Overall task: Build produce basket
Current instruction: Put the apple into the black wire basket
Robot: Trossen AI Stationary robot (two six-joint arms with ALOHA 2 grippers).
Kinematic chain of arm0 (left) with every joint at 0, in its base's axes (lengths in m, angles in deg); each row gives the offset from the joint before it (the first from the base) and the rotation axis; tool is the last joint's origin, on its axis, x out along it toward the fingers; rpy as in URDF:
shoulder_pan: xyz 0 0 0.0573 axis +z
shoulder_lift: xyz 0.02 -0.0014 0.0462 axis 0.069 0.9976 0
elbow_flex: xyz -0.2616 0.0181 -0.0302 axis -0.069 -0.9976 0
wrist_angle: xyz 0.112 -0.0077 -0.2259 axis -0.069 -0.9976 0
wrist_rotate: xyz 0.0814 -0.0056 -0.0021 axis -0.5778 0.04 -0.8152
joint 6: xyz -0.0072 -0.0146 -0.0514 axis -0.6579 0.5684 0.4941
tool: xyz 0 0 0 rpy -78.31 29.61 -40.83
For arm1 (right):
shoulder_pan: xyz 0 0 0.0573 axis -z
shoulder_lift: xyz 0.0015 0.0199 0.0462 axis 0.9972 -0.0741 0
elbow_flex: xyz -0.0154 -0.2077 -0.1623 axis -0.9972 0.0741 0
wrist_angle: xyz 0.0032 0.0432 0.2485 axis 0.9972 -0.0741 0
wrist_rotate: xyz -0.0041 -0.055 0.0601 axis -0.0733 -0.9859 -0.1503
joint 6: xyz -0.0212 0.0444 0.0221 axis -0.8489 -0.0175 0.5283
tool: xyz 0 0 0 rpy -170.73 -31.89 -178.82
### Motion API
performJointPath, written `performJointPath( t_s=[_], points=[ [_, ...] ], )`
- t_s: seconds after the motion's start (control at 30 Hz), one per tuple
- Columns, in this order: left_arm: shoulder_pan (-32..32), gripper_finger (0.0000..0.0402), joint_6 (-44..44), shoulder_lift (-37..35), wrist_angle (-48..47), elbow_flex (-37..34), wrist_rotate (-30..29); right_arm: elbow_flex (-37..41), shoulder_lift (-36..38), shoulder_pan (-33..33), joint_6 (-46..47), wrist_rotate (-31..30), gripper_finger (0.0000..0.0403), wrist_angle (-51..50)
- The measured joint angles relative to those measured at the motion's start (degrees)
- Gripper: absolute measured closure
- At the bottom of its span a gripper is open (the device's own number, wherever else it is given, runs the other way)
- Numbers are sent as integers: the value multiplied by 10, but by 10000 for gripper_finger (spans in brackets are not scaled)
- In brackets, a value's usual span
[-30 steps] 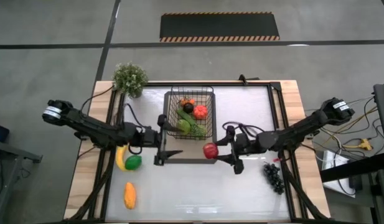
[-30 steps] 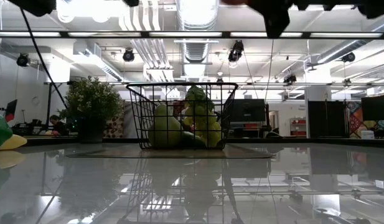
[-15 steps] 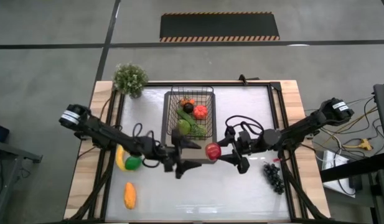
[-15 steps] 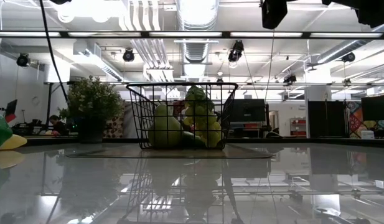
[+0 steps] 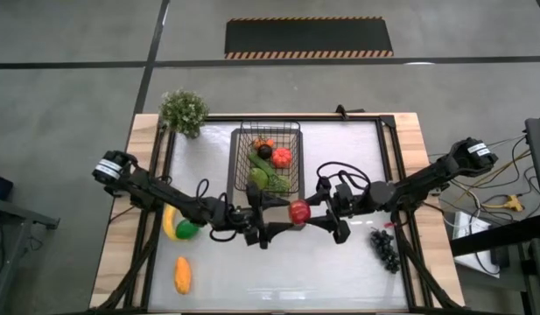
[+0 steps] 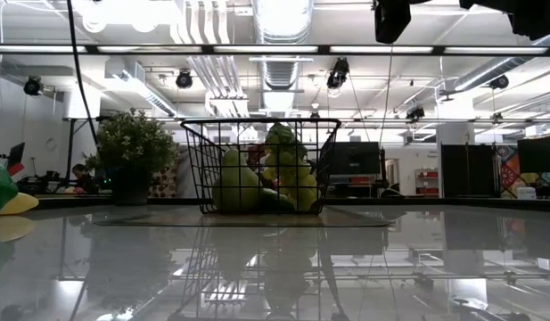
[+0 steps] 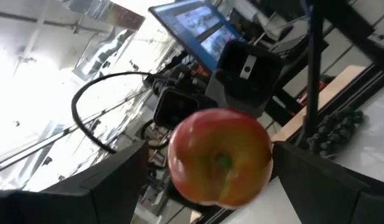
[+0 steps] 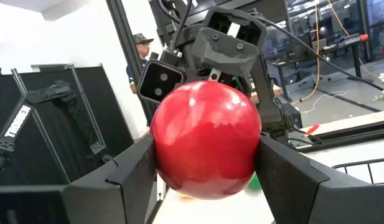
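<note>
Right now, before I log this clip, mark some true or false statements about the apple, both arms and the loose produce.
1. The right gripper has its jaws shut on the glossy red toy apple. True.
2. The apple lies inside the black wire-mesh basket. False: it is held just outside the basket's near corner.
3. The left gripper has open jaws on either side of the apple. True.
4. The dark toy grape bunch sits in the basket. False: it lies on the table beside the right arm.
5. The yellow toy banana is held by the left gripper. False: it lies on the table.
</note>
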State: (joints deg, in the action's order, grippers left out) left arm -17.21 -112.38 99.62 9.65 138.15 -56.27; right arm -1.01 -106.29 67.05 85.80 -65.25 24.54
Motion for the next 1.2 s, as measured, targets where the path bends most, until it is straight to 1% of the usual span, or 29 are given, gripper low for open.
performJointPath(
  t_s=[0.13,0.27,0.37,0.53,1.07,1.2],
  points=[
    [3,77,12,0,-5,-1,32,0,0,0,3,0,170,-1],
    [8,77,18,3,-6,2,36,0,0,0,10,0,170,-1],
    [12,77,27,9,-4,2,54,0,0,0,20,-4,170,0],
    [19,77,30,22,8,8,55,1,0,0,34,-21,170,-1],
    [25,77,31,30,10,12,56,1,0,0,41,-25,170,-1],
    [24,93,31,30,12,12,52,1,0,0,36,-26,170,-2]
  ],
)
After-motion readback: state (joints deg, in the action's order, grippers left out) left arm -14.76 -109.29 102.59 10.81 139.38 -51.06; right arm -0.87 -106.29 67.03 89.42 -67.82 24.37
